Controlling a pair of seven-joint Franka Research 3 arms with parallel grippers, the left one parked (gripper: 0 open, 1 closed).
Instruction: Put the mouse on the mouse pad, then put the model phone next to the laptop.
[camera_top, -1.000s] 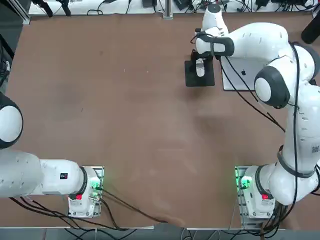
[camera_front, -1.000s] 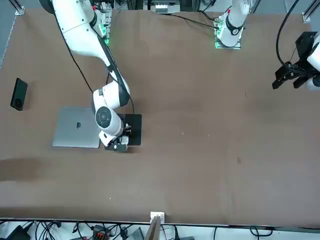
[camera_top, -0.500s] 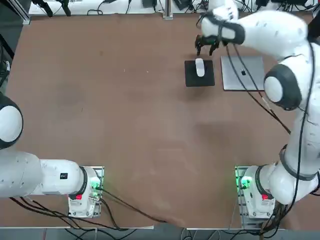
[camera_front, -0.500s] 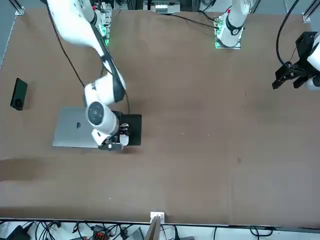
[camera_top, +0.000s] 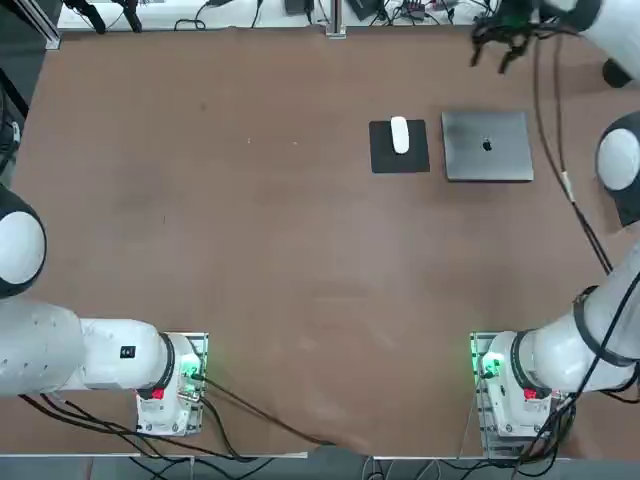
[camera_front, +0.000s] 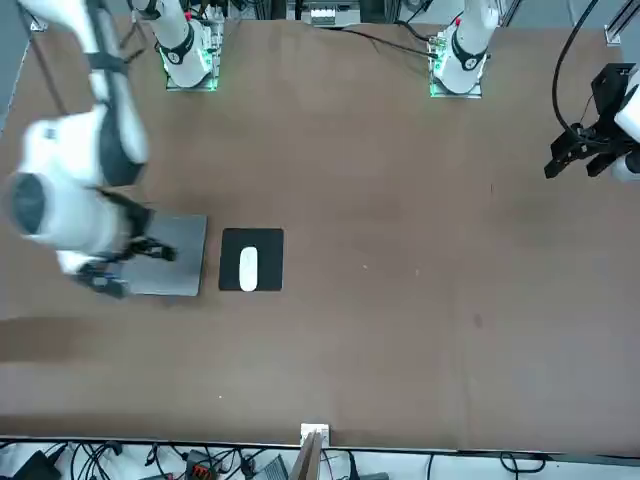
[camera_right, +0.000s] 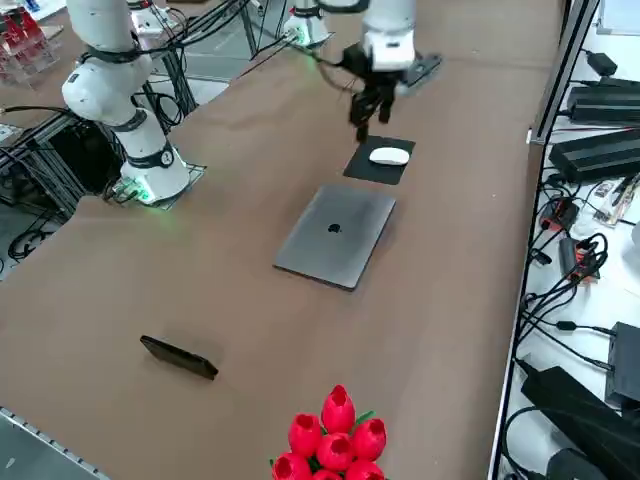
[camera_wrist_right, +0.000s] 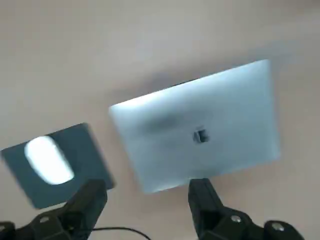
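the small white shiny mouse (camera_top: 399, 134) now sits alone on the flat black square mouse pad (camera_top: 383, 156), just beside the silver-grey laptop w/ the dark apple logo (camera_top: 487, 146). a sec ago the right gripper (camera_wrist_right: 146, 207) was right over it; now it has let go, gone up high & swung out past the laptop, fingers apart w/ nothing in them. so step 1 looks done. next is the slim dark model phone (camera_right: 179, 356), standing on its long edge on the table, well apart from the laptop.

glossy white plastic mouse (camera_top: 399, 134) on matt black mouse pad (camera_top: 384, 157); beside pad, brushed-metal silver laptop (camera_top: 487, 146); table (camera_top: 250, 230) matt brown.
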